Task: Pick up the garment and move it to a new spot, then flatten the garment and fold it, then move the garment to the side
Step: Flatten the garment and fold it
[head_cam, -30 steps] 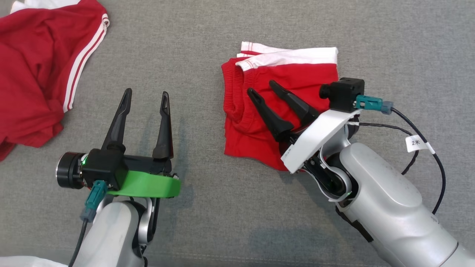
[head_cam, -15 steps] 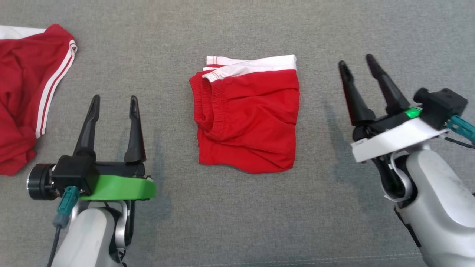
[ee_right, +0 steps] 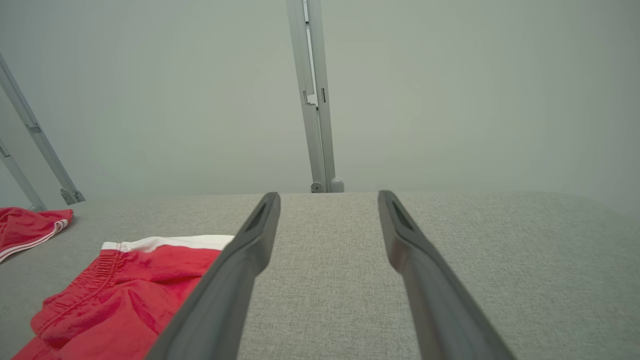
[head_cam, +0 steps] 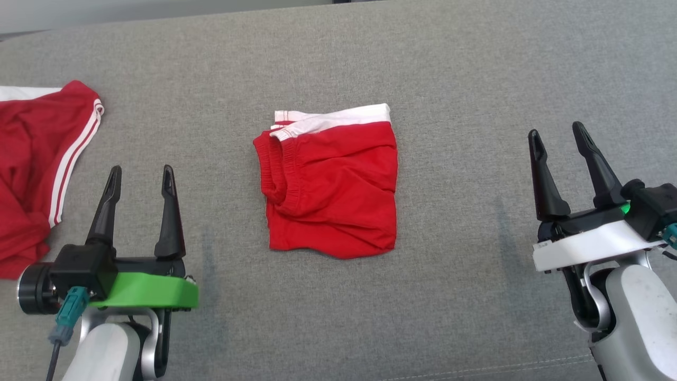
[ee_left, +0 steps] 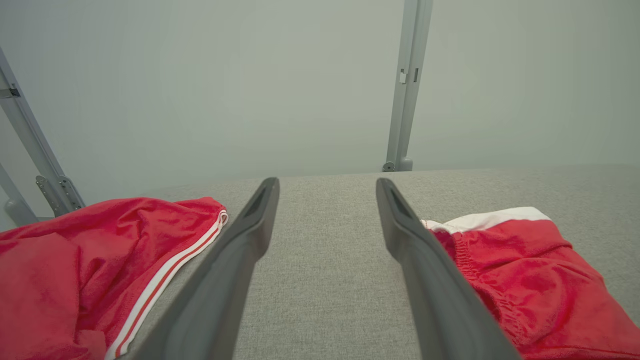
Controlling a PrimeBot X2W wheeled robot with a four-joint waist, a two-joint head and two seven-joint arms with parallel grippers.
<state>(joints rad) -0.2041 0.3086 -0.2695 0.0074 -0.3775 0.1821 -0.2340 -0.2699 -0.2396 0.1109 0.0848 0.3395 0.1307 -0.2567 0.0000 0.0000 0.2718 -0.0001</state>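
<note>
Wide bare cushion (head_cam: 465, 95) all around folded shorts (head_cam: 330, 185), open from every side. At far left, crumpled red garment (head_cam: 37, 169) in the way. Behind far edge, upright metal post (ee_left: 407, 85).

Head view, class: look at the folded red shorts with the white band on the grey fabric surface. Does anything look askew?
Slightly. The folded red shorts with a white band are not squared: the white-trimmed layers are staggered at the top left, and the gathered waistband bulges past the left edge.
</note>
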